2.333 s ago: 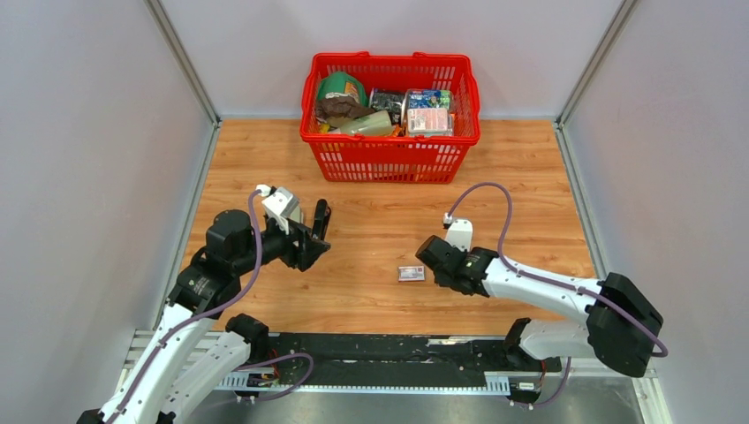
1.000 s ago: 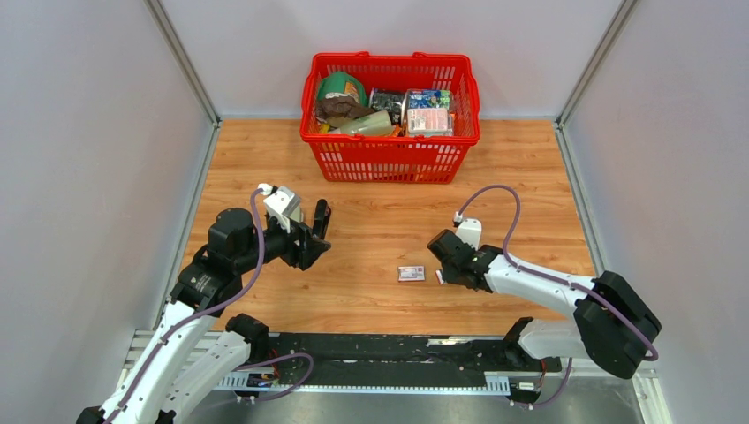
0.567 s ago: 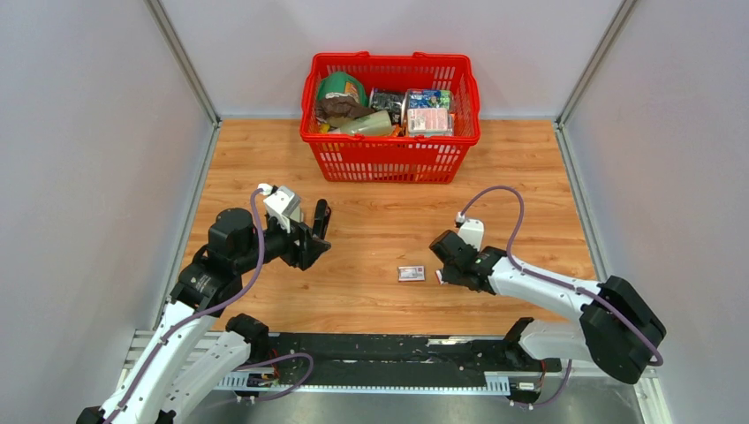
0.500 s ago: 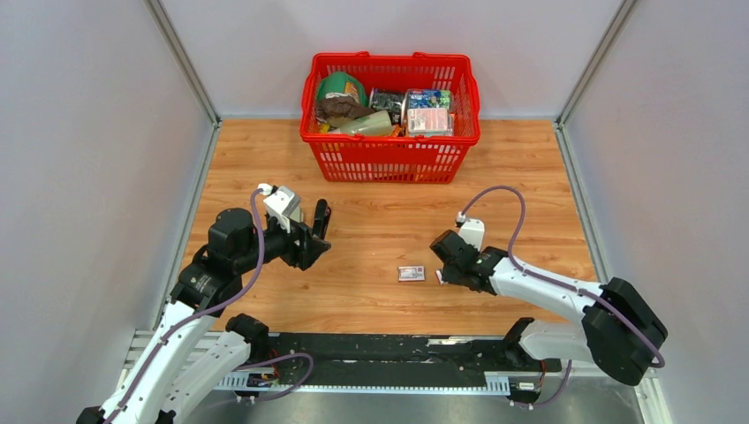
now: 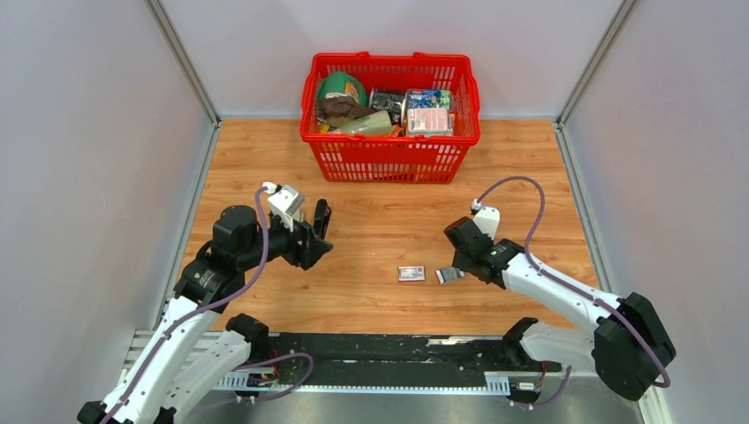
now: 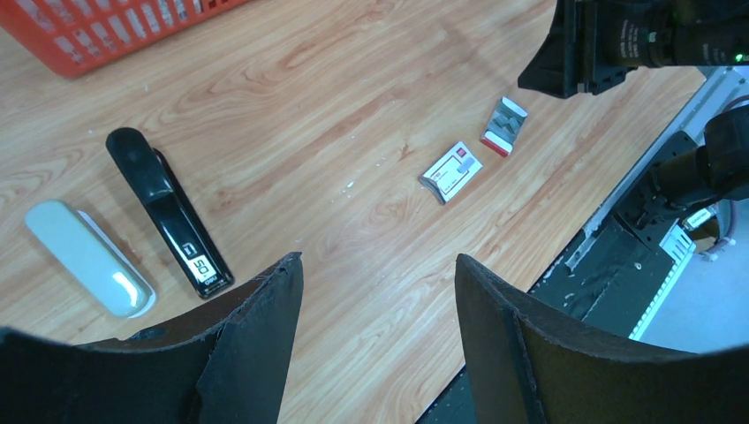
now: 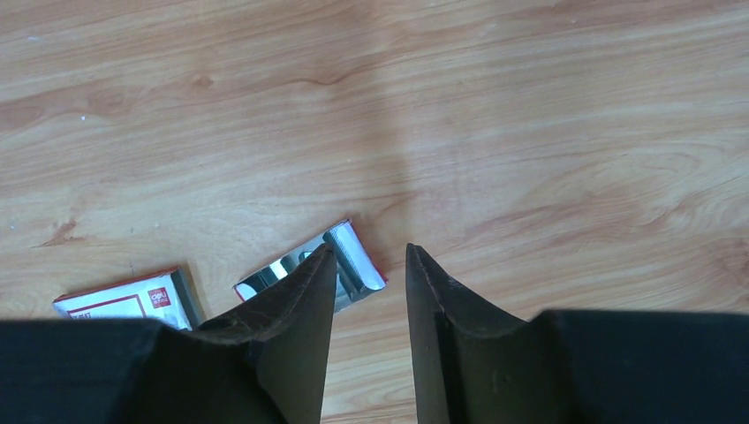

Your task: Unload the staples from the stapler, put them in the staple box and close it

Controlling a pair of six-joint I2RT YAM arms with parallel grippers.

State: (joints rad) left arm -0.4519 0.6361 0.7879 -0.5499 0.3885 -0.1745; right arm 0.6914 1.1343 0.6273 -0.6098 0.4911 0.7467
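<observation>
The black stapler (image 6: 168, 212) lies flat on the wooden table in the left wrist view, with a pale grey elongated piece (image 6: 88, 258) beside it. In the top view the stapler shows beside my left gripper, and the pale piece is partly hidden. My left gripper (image 6: 378, 261) is open and empty, held above the table (image 5: 320, 221). A silver strip of staples (image 7: 358, 261) on a red-edged holder lies on the table (image 5: 449, 276), just right of the small labelled box (image 5: 411, 273). My right gripper (image 7: 368, 249) is narrowly open and empty, just above the strip (image 5: 459, 259).
A red basket (image 5: 389, 159) full of packaged goods stands at the back centre. Grey walls close in the left, right and back sides. The labelled box (image 6: 452, 172) and the strip (image 6: 504, 125) also show in the left wrist view.
My right gripper has drawn back to the right, away from the labelled box. The silver strip of staples now lies uncovered on the table beside the box. The left arm has barely moved.
</observation>
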